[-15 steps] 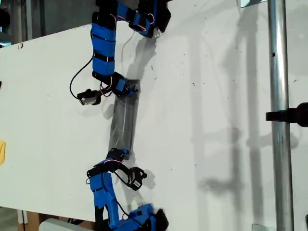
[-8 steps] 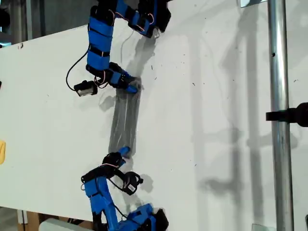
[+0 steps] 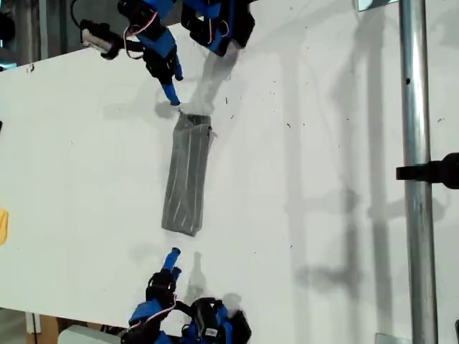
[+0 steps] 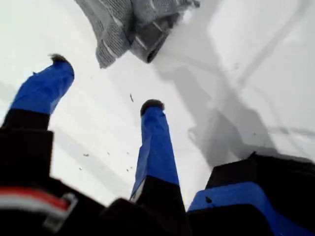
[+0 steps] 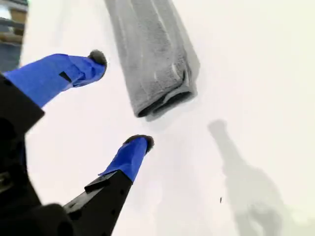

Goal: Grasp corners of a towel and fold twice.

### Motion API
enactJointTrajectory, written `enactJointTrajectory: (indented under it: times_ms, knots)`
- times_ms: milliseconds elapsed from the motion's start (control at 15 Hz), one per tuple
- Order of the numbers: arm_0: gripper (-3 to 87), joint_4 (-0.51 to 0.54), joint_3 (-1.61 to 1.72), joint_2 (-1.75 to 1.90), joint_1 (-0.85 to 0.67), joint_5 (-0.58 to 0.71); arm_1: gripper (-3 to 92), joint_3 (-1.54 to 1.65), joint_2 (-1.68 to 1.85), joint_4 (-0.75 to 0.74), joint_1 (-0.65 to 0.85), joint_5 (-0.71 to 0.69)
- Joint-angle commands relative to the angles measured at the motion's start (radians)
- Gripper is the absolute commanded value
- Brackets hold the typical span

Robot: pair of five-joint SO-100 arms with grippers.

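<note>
The grey towel (image 3: 186, 175) lies on the white table (image 3: 323, 179) as a long narrow folded strip, running up and down the exterior view. My first gripper (image 3: 172, 89) hovers open just beyond the strip's upper end, touching nothing. In the first wrist view that towel (image 4: 133, 24) end shows loose, slightly splayed corners ahead of my first gripper (image 4: 106, 83). My second gripper (image 3: 172, 258) stands open a short way past the strip's lower end. The second wrist view shows a neat folded towel (image 5: 152, 54) edge beyond my second gripper (image 5: 120, 101), with bare table between.
A vertical metal pole (image 3: 416, 172) with a black clamp (image 3: 434, 172) stands at the exterior view's right. A small yellow thing (image 3: 3, 226) sits at that view's left edge. Both arm bases sit at the table's edges, at the view's top and bottom.
Both grippers have let go of the towel's ends and drawn back, the first up the exterior view and the second down it. The folded towel stays lying flat.
</note>
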Motion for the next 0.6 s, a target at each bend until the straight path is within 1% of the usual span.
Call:
enactJointTrajectory:
  times_ms: [0, 67, 133, 200, 267, 333, 533]
  knots:
    - [18.9, -0.078, 0.218, 0.525, 0.193, -0.175, 31.6, 0.018, 0.291, 0.038, -0.124, 0.176]
    - [16.8, -0.196, 0.348, 0.661, 0.307, -0.241, 31.9, 0.025, 0.330, 0.055, -0.170, 0.239]
    - [14.4, -0.304, 0.480, 0.779, 0.379, -0.268, 32.9, 0.028, 0.328, 0.071, -0.202, 0.299]
    - [8.8, -0.311, 0.618, 0.983, 0.419, -0.276, 34.6, 0.025, 0.305, 0.089, -0.236, 0.341]
    - [2.7, -0.259, 0.649, 1.002, 0.430, -0.267, 37.2, 0.017, 0.281, 0.106, -0.249, 0.360]
    - [0.5, -0.265, 0.696, 1.005, 0.451, -0.245, 39.2, 0.012, 0.258, 0.117, -0.265, 0.383]
    - [0.1, -0.287, 0.841, 1.005, 0.459, -0.196, 43.2, 0.006, 0.140, 0.126, -0.264, 0.402]
